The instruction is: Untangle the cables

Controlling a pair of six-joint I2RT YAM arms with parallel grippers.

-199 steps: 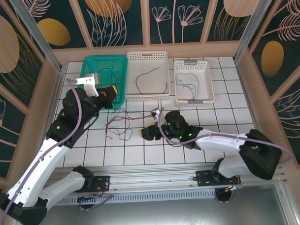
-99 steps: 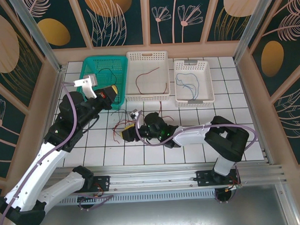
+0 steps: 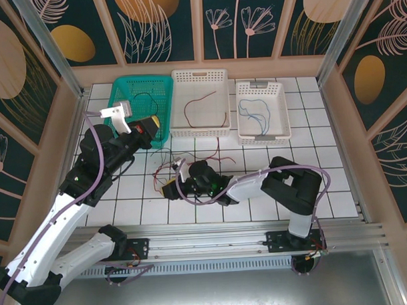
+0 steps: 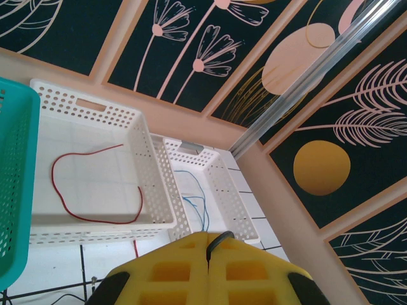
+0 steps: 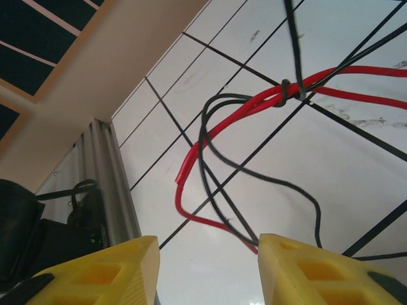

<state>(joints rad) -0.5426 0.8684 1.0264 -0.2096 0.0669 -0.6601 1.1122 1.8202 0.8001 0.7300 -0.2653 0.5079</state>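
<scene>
Tangle [image 3: 169,168] of red and black cables lies on tiles between arms, near front of baskets.
Left gripper [image 3: 151,124] fully closed, pinching black cable [image 4: 215,237], raised by teal basket [image 3: 142,79]; likely anchoring strand so knot [image 5: 284,89] can be worked.
Right gripper [image 5: 206,267] low over tangle, fingers apart, gripping nothing; probably lining up on red loop.
Baskets sort by colour.
Count: three baskets; one black cable [image 3: 145,97] in teal, one red [image 3: 200,99] in middle, blue [image 3: 254,110] in right, number unclear.
</scene>
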